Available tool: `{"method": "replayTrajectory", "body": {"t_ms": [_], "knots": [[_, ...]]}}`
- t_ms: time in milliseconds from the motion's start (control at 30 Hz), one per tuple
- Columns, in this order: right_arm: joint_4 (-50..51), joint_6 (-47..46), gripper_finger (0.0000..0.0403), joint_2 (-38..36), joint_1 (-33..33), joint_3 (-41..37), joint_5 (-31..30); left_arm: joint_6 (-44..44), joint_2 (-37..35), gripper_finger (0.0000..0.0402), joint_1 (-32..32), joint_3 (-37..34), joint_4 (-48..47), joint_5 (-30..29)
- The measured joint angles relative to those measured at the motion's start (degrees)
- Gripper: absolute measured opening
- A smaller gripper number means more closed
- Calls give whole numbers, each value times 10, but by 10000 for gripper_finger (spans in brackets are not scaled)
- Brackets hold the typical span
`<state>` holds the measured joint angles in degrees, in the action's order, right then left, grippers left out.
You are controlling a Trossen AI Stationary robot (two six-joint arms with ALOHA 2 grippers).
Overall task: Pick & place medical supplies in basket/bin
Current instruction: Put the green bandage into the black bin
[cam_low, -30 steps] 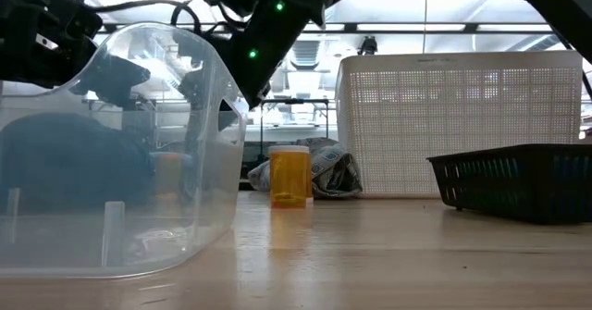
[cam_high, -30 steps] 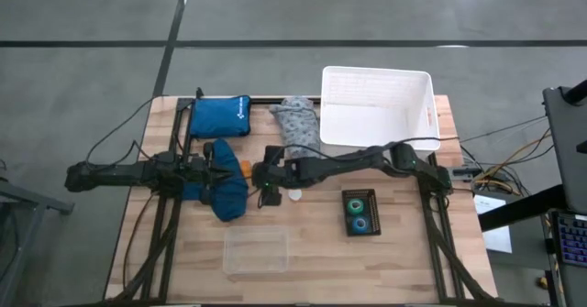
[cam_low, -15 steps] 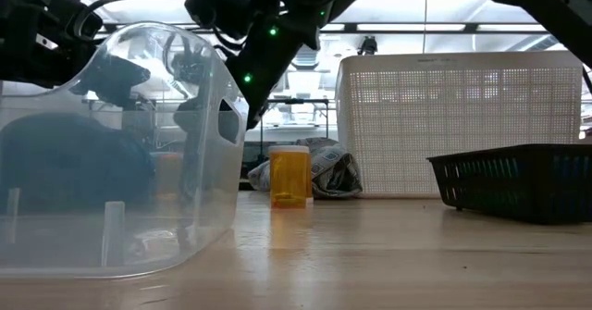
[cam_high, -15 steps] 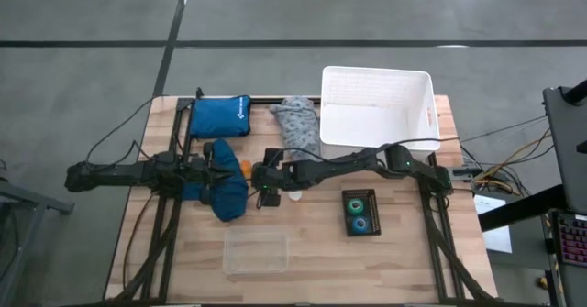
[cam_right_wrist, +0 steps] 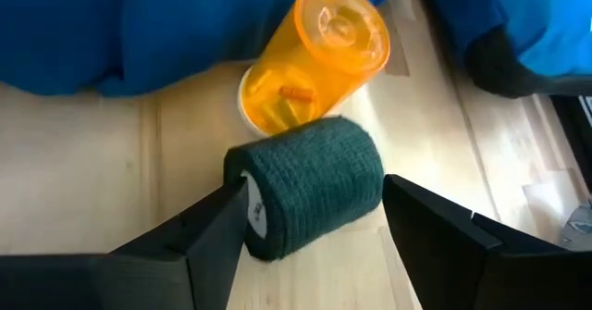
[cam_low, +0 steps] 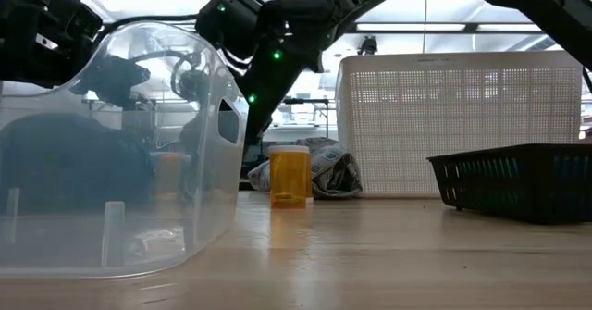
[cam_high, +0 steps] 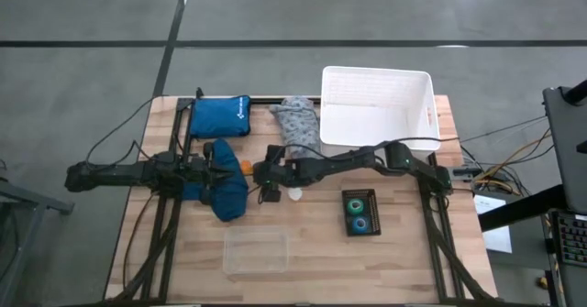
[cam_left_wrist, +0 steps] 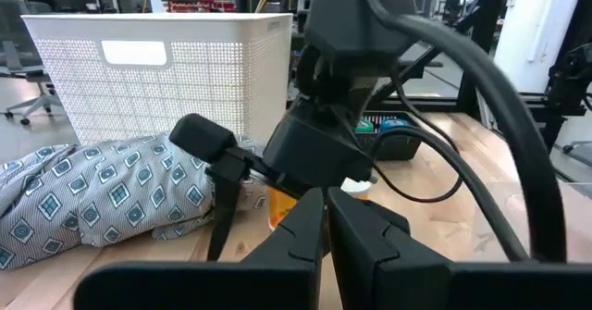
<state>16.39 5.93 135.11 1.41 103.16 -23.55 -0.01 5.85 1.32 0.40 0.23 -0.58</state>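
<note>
My right gripper (cam_right_wrist: 314, 194) (cam_high: 268, 188) is open near the table's middle. Its fingers stand on either side of a dark green roll (cam_right_wrist: 310, 199) lying on the wood. Beside the roll is an orange bottle (cam_right_wrist: 319, 55) (cam_high: 245, 168), next to the dark blue cloth (cam_high: 225, 195). My left gripper (cam_left_wrist: 326, 213) (cam_high: 229, 166) is shut above that cloth. A white-capped orange bottle (cam_low: 289, 175) (cam_high: 294, 194) stands upright. The pale grey patterned cloth (cam_high: 298, 126) lies against the white bin (cam_high: 376, 110). Green and blue tape rolls (cam_high: 359, 213) sit in a black tray. My right gripper comes at the dark green roll from above, slanting down, with one finger (cam_right_wrist: 217, 231) close to the roll's end face (cam_right_wrist: 252, 219) and the other finger apart from it. The roll lies on its side on the table. I cannot tell whether the near finger touches it.
A flat bright blue pouch (cam_high: 220, 116) lies at the far left. A clear plastic container (cam_high: 257, 250) (cam_low: 111, 153) sits by the near edge and fills the low view's left. Bare wood shows at the near right of the table.
My right gripper has sunk toward the table beside the orange bottle and kept about the same tilt. The left arm and the objects have kept still.
</note>
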Motion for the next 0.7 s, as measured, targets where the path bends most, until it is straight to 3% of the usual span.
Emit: {"method": "replayTrajectory", "body": {"t_ms": [467,700], "knots": [[-18,1,222,0,-11,-15,0,-2,0,26,0,0,0,0],[-18,0,187,0,-14,-15,0,-2,0,26,0,0,0,0]]}}
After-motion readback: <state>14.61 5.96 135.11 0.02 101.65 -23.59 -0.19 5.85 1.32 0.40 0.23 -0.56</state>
